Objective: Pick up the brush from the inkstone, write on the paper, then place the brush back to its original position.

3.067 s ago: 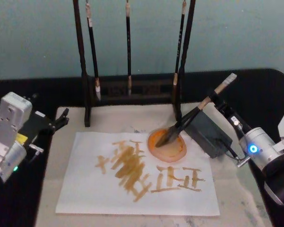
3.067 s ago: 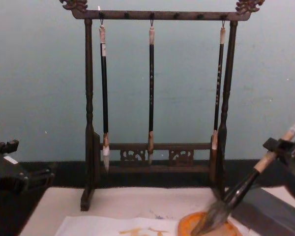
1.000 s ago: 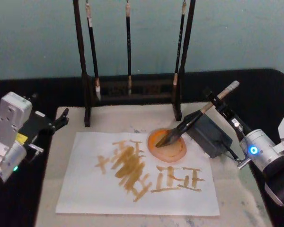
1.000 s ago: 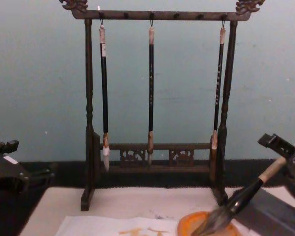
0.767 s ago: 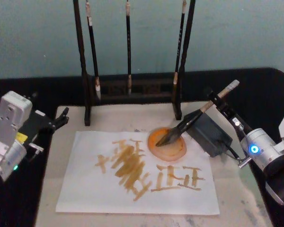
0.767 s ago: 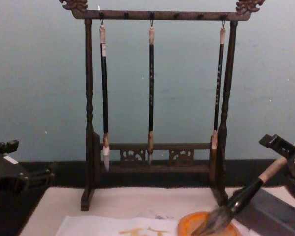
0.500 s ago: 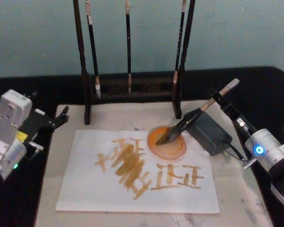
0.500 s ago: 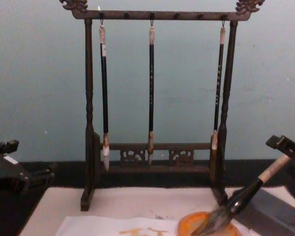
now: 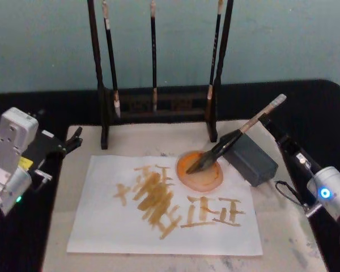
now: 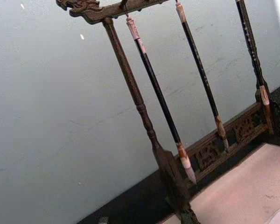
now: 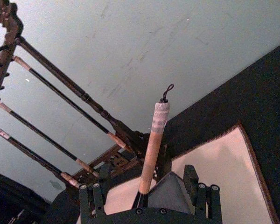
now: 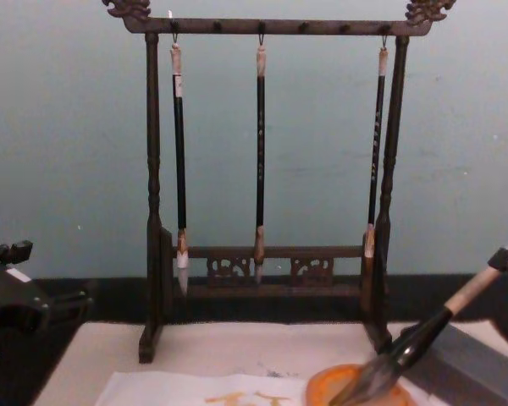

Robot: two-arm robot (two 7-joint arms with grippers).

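The paper (image 9: 164, 209) lies nearest on the felt mat (image 9: 283, 232). Beyond it the brush (image 9: 233, 136) leans on the dark inkstone (image 9: 249, 158), bristles in the orange dish (image 9: 201, 173). The right gripper (image 11: 147, 198) sits to the right of the handle, jaws apart, seemingly clear. The left gripper (image 9: 73, 139), apparently spread, idles left. The brush rack (image 12: 267, 169) stands farthest.

A plain, pale blue-green wall (image 12: 68, 127) stands behind the bench (image 9: 158, 96), marked with a few faint scuffs and small white specks. The bench has a black top that reaches to the wall. A beige felt mat (image 9: 136, 139) covers the middle of it, leaving black margins along the back edge and at both sides. The light is soft and even, with no strong shadows.
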